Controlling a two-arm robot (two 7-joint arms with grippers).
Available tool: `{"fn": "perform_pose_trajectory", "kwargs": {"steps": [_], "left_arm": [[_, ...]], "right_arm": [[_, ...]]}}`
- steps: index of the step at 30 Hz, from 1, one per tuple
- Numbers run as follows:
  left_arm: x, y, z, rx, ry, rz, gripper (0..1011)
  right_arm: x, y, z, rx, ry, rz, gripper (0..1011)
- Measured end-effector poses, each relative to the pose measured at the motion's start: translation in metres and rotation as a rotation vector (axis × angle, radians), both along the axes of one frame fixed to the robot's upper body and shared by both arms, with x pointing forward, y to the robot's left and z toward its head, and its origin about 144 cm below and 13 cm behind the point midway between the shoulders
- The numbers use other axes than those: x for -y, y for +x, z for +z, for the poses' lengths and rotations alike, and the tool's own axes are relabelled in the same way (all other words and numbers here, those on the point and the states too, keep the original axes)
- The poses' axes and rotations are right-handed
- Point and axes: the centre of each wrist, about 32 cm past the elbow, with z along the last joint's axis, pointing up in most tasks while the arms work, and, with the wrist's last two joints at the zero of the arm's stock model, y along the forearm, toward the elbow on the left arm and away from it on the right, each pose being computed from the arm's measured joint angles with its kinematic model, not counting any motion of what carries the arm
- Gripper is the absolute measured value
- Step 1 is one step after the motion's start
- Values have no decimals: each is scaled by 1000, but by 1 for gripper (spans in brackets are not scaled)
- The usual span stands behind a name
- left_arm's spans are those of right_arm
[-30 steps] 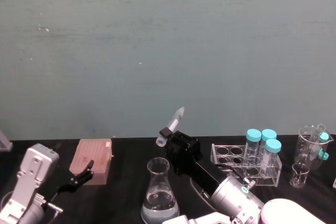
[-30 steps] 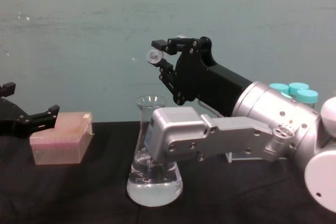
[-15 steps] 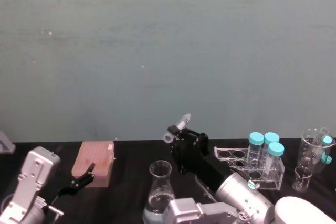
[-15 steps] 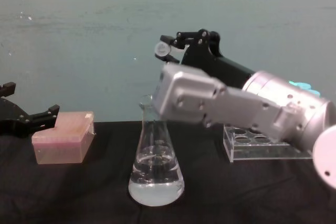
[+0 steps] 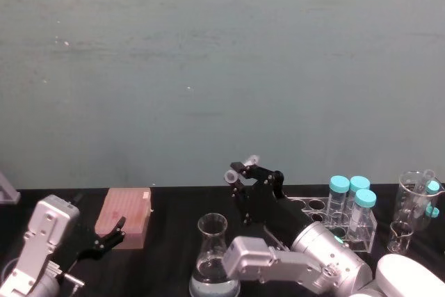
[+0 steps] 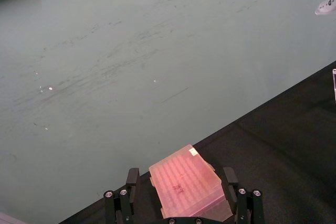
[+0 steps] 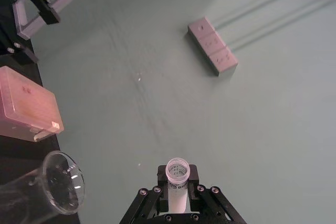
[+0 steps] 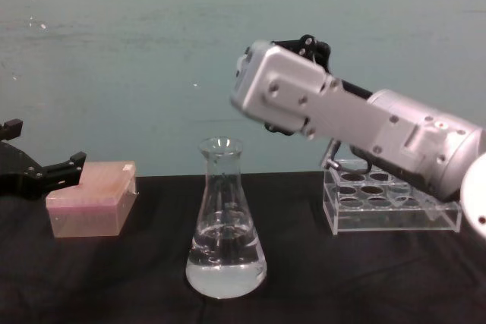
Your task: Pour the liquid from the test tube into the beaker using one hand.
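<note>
1. Status. My right gripper (image 5: pixel 245 172) is clamped on the test tube (image 7: pixel 177 172), one finger on each side of the tube wall just below the flared rim. The tube is held in the air, above the beaker (image 8: pixel 225 225) and to its right. It lies nearly level, with the open rim pointing left. The rim is apart from the beaker's mouth, not over it. I cannot tell whether any liquid is left in the tube.

2. Beaker. It stands upright on the black surface (image 8: pixel 114 286), with clear liquid (image 8: pixel 225 272) filling its wide base.

3. Handling, by judgement. The tube looks light, with thin, stiff, smooth plastic walls. It is probably slippery when wet, and a hard squeeze could flex it or shoot it out of the jaws. The present hold, high on the straight wall below the rim, suits pouring because the lip stays clear of the fingers. The beaker is glass and has a narrow neck, so the rim must be brought over it without knocking the lip. Its broad base should resist tipping.

4. Idle arm. My left gripper (image 5: pixel 110 233) is parked at the far left with its fingers apart, just beside a pink box (image 8: pixel 89 206).

5. Other items. A clear tube rack (image 8: pixel 391 206) stands to the right of the beaker.
</note>
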Motion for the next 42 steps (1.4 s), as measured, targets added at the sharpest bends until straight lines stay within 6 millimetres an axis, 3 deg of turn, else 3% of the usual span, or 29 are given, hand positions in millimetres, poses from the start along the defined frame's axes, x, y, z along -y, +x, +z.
{"fn": "perform_pose_trajectory", "kwargs": {"steps": [19,42], "left_arm": [[0,0,0,0,0,0,1000],[0,0,0,0,0,0,1000]], "right_arm": [[10,10,23,-243,117,-82,208],[38,15,61,-576,253,-196,208]]}}
